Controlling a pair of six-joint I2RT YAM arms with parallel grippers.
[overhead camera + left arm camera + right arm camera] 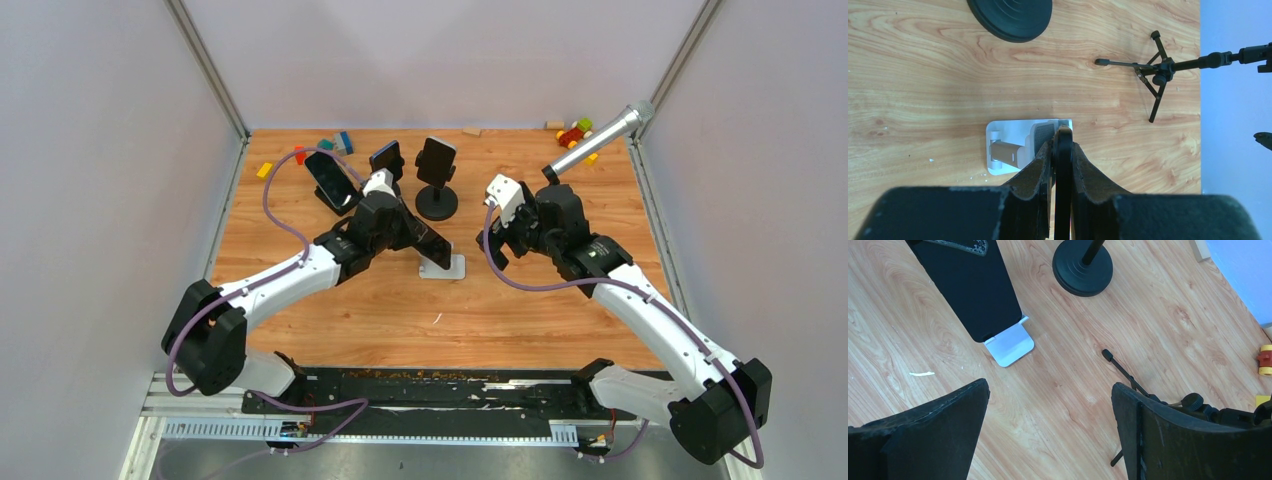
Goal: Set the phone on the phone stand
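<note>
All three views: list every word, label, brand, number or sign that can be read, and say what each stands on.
No text can be read in any view.
The phone: plain black face, no logo showing.
The white phone stand: bare, no marking.
The microphone and toy blocks: too small to show any print.

Probably a robotics lab: a wooden table (400,320) boxed by plain white panels (100,150) on aluminium framing (210,70).
</note>
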